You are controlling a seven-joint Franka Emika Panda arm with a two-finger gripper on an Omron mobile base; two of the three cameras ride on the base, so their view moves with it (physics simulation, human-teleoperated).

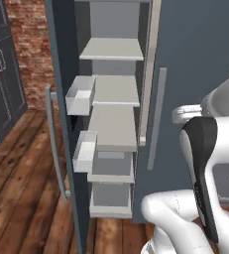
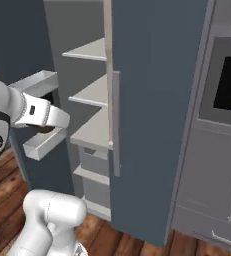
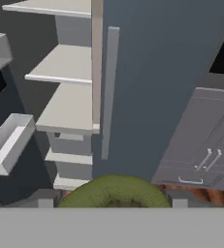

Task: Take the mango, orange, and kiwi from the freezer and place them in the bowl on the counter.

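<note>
Pincer: the pincer [image 3: 112,203] has its two small finger tips [image 3: 45,203] at the bottom edge of the hand view, at a middling spread, with a kiwi between them.
Pincer state: closed on the kiwi; the fruit takes up the whole gap from one tip to the other.
Kiwi: the kiwi [image 3: 114,190] is a rounded olive-green dome that looks dull and fuzzy. Only its upper part shows above the bottom band.
Kiwi relative to pincer: between the finger tips, against both, centred in the grip.
Hand in the room: in the right base view the white wrist [image 2: 39,114] reaches out from the left, in front of the open freezer compartment and just above a door bin [image 2: 43,142].
Freezer: the freezer [image 3: 147,87] is tall and dark blue-grey. Its left door [image 1: 61,124] is swung open and its right door [image 1: 195,74] is shut.
Shelves: pale grey shelves [image 1: 113,89] are stacked inside the open compartment, with white drawers [image 1: 111,196] at the foot.
Door bins: two white bins [image 1: 81,94] hang on the inside of the open door, one above the other.
Door handle: a long grey bar [image 3: 108,92] runs upright on the shut door, beside the edge of the compartment.
Right of the freezer: grey cabinet fronts with bar handles [image 3: 208,160], and above them a dark oven window [image 2: 229,85].
Surroundings: a wooden plank floor [image 1: 22,188], and a red brick wall [image 1: 31,49] behind the open door.
</note>
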